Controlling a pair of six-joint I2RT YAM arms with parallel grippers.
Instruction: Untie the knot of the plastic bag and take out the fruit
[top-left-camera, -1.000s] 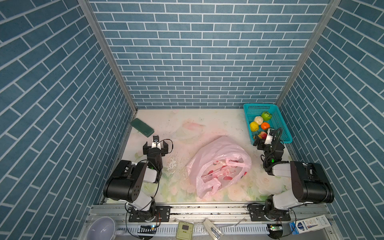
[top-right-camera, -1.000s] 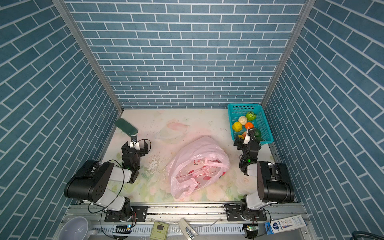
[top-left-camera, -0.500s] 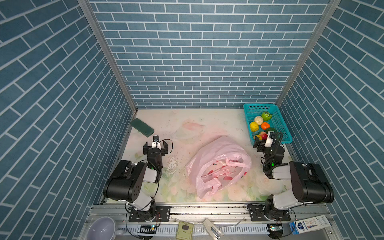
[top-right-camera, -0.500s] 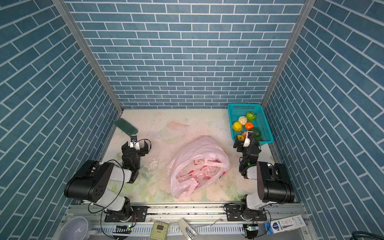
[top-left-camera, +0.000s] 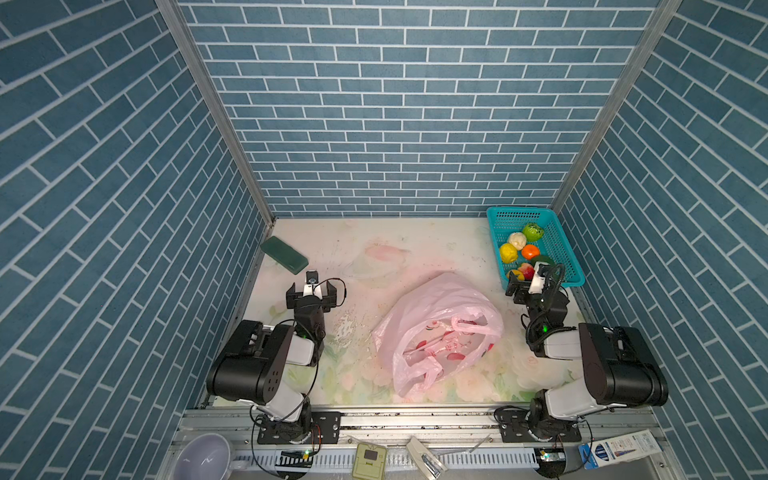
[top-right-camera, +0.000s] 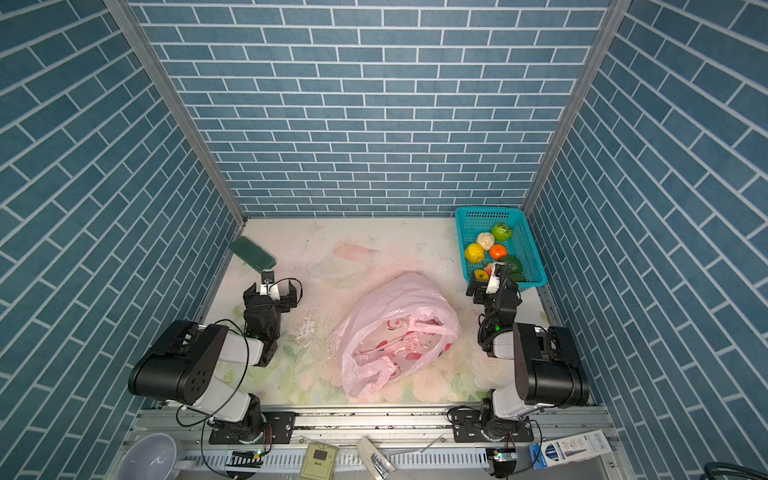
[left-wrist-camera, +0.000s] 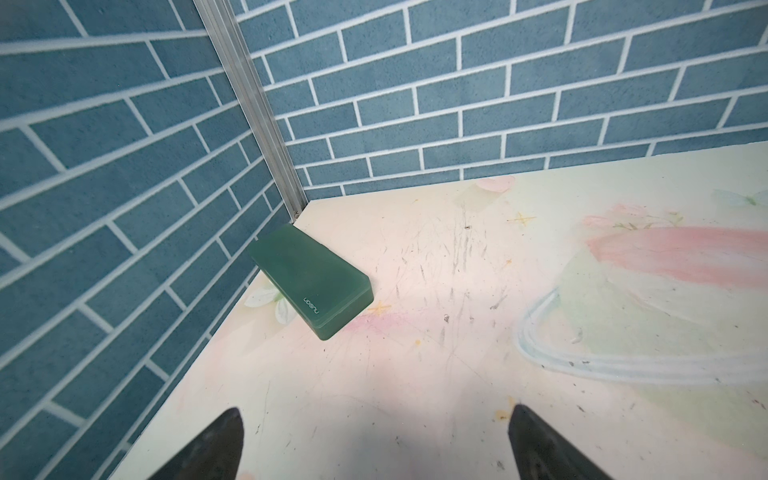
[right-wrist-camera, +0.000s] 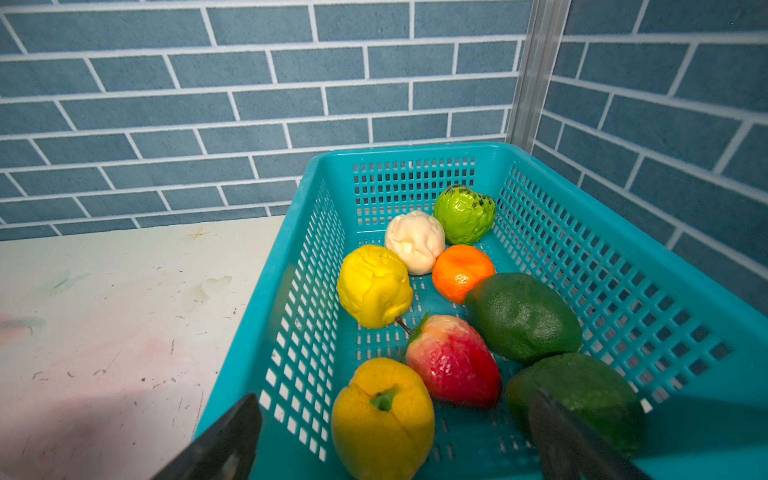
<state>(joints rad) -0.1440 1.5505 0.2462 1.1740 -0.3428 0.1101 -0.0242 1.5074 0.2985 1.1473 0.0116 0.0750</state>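
In both top views my left pincer (top-left-camera: 311, 291) (top-right-camera: 271, 293) stands spread wide and empty over the table (top-left-camera: 374, 241) (top-right-camera: 353, 241). My right pincer (top-left-camera: 534, 284) (top-right-camera: 490, 283) is equally wide and grips nothing at the near end of the teal basket (top-left-camera: 517, 218) (top-right-camera: 486, 216). The plastic bag (top-left-camera: 436, 328) (top-right-camera: 395, 328) lies crumpled between my pincers, touching neither. Its handle loops seem loose, but I cannot make out the knot in the creased plastic. The fruit (top-left-camera: 508, 252) (top-right-camera: 474, 252) sits in the basket just beyond my right pincer. In the left wrist view my left pincer (left-wrist-camera: 374, 411) frames bare table (left-wrist-camera: 415, 353), with a dark green block (left-wrist-camera: 309, 286) ahead of it, against the side wall. In the right wrist view my right pincer (right-wrist-camera: 392, 399) gapes over the basket (right-wrist-camera: 415, 151). The fruit (right-wrist-camera: 374, 286) is clustered directly ahead, with one dark green piece partly behind a fingertip (right-wrist-camera: 573, 449).
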